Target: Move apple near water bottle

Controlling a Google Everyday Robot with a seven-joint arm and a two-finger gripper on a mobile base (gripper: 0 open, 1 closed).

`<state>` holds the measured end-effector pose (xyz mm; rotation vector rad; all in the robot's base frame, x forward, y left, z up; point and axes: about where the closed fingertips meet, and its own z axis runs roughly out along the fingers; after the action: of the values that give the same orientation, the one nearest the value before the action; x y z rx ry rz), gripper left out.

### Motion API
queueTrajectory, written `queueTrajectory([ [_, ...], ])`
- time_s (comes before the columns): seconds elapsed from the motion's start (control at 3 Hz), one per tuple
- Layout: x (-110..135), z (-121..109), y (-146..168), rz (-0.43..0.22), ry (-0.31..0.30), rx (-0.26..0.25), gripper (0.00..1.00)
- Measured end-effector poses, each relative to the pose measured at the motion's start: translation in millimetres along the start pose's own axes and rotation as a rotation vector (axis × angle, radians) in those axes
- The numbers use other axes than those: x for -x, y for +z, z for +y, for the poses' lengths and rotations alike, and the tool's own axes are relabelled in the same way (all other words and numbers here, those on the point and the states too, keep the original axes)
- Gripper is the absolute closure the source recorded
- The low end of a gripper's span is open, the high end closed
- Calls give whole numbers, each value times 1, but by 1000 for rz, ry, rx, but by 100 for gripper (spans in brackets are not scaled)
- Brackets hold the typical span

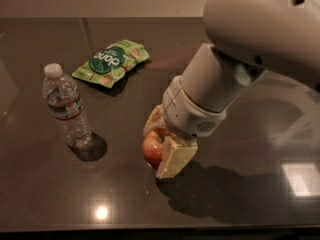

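Clamping the apple (153, 149) between them, our jaws sit low over the middle of the bench (240, 204), apart from the upright water bottle (66, 109), while we see a green snack bag (111, 62) lying farther back.

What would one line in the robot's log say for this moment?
gripper: mid-table, shut on apple | water bottle: upright, apart from apple | step: apple not yet beside water bottle
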<state>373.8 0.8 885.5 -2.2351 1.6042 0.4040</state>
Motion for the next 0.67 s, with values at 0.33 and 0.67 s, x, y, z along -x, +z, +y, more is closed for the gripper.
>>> queueTrajectory([
  [0.33,22,-21,7,-1,7,-10,100],
  [0.67,35,-43,17,-13,17,-21,100],
])
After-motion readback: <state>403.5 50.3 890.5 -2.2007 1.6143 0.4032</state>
